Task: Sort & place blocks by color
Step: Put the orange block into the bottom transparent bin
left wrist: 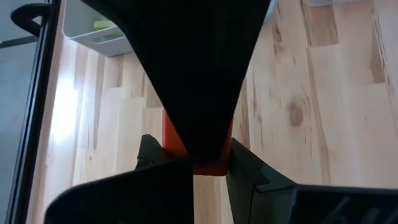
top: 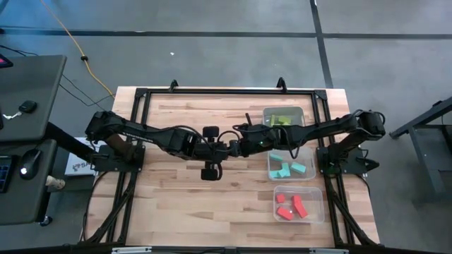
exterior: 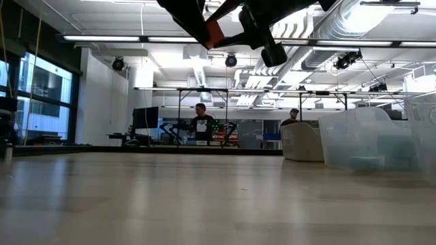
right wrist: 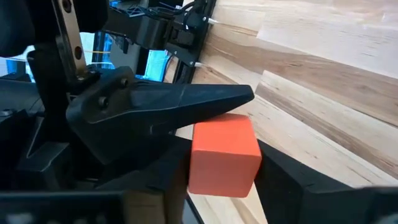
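Red-orange and square-edged, one block (right wrist: 224, 154) fills my right wrist view, sitting between my two sets of fingers in mid-air above the middle of the bench (top: 176, 204). My left fingers (left wrist: 194, 163) are clamped shut on it, a dark pad pressed on one face, holding it up where my other arm can reach. My right fingers (right wrist: 214, 165) stand part open on either side of the same block, near its faces; I cannot tell whether they touch it yet. I judge this to be a handover: the left arm reaches in from its side, the right arm from the side where the bins stand, so the block would pass to the arm nearer its bin. From above, three clear bins sit in a row along the right side of the bench: the far bin (top: 284, 117) holds lime green blocks (top: 282, 121), the middle bin (top: 290, 168) light blue blocks (top: 288, 169), and the near bin (top: 298, 203) red-orange blocks (top: 291, 206). That near bin looks like this block's home. I can read no brand, label or writing on the block, bins or bench.
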Motion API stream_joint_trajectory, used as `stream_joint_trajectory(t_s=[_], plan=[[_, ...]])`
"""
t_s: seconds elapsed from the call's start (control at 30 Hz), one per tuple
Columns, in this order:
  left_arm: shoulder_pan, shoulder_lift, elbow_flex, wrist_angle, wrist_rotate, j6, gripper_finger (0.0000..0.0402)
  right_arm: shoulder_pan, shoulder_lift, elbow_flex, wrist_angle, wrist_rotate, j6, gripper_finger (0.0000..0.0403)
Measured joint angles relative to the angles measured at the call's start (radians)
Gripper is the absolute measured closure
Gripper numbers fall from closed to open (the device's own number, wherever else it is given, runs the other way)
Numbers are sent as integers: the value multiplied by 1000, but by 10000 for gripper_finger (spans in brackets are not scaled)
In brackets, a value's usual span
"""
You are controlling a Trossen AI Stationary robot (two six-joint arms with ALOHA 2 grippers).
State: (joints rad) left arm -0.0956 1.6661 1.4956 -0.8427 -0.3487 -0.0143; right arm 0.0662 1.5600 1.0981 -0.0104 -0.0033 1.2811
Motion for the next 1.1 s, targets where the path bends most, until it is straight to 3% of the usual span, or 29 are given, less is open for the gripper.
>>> stream_joint_trajectory(t_s=[0.13,0.4,0.67,0.87,1.1], plan=[[0,0,0,1,-10,0,389,0,0,0,8,-1,-12,287],[1,0,0,1,-22,-2,377,0,0,0,9,-1,-44,288],[1,0,0,1,-21,-37,321,0,0,0,1,-19,-62,288],[1,-1,0,-35,26,-87,272,11,1,0,-99,-36,-58,288],[-4,-2,0,-138,56,-117,251,66,0,0,-208,-84,-32,288]])
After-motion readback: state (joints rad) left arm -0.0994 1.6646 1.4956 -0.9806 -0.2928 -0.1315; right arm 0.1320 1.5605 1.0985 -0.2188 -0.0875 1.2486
